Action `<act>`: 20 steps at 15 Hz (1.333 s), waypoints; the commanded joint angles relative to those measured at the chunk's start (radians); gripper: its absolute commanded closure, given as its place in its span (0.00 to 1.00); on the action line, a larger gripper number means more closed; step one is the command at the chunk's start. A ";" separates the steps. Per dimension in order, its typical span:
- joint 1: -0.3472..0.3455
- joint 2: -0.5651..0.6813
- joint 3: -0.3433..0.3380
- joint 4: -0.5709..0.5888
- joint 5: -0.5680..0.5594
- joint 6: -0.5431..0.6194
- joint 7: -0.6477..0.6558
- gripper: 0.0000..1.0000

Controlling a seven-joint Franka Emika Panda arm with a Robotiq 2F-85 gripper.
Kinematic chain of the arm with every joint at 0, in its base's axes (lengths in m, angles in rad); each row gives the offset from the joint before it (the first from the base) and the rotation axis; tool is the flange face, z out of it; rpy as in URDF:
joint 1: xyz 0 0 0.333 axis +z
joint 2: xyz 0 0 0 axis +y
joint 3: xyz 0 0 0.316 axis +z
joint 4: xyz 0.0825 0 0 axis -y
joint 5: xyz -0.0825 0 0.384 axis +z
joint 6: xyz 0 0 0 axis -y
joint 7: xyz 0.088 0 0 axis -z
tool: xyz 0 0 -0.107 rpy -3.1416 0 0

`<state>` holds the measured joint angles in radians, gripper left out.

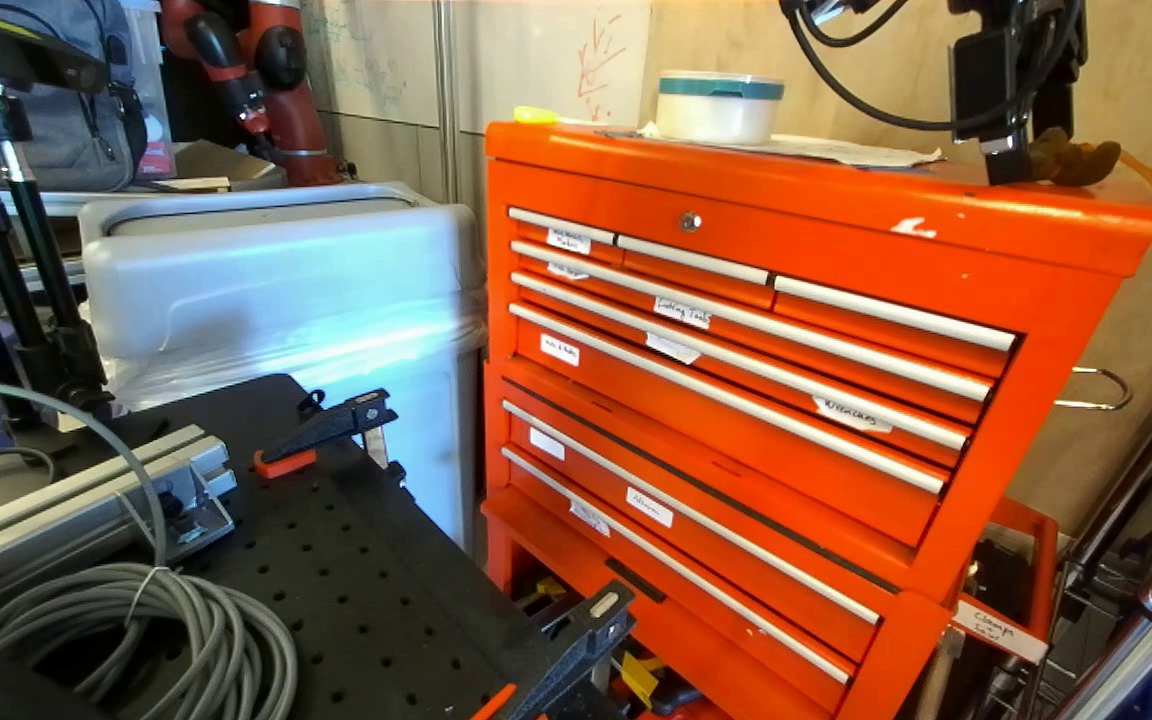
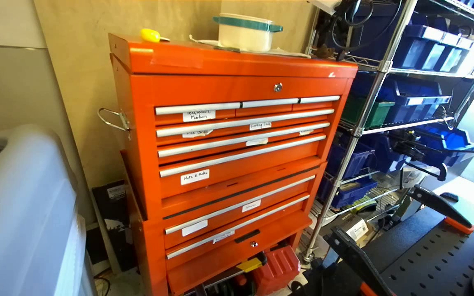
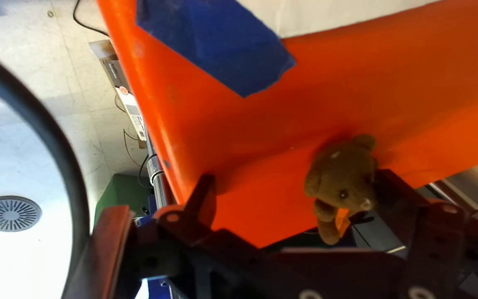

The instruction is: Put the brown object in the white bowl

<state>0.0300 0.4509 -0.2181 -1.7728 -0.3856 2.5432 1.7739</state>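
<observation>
Orange chest (image 2: 241,172), white bowl (image 2: 245,38) atop | "Wrenches" label (image 1: 852,413) | "Cutting Tools" label (image 1: 683,312) | brown bear (image 3: 342,178) between spread fingers (image 3: 206,199)

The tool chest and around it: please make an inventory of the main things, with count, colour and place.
tool chest: one, orange, in all views
white bowl: one, white with teal band, on chest top
teddy bear: one, brown, at chest top's edge
papers: count unclear, white, around bowl
unidentified object: one, yellow, on chest corner
tape: one patch, blue, on chest top
shelving: one rack, silver, beside chest
bins: several, mostly blue, on shelving
perforated table: one, black, foreground
clamps: two, black and orange, on table
cable coil: one, grey, on table
fingers: two, dark, open, beside bear
</observation>
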 commanded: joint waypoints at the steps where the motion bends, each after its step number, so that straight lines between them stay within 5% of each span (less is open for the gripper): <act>1: 0.018 0.013 -0.029 0.010 -0.006 -0.008 -0.011 0.27; 11: 0.026 0.008 -0.042 -0.008 -0.040 -0.020 -0.025 0.95; 20: 0.145 -0.217 0.013 -0.084 -0.136 0.048 0.015 0.95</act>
<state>0.1276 0.3356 -0.2306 -1.8179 -0.4925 2.5817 1.7611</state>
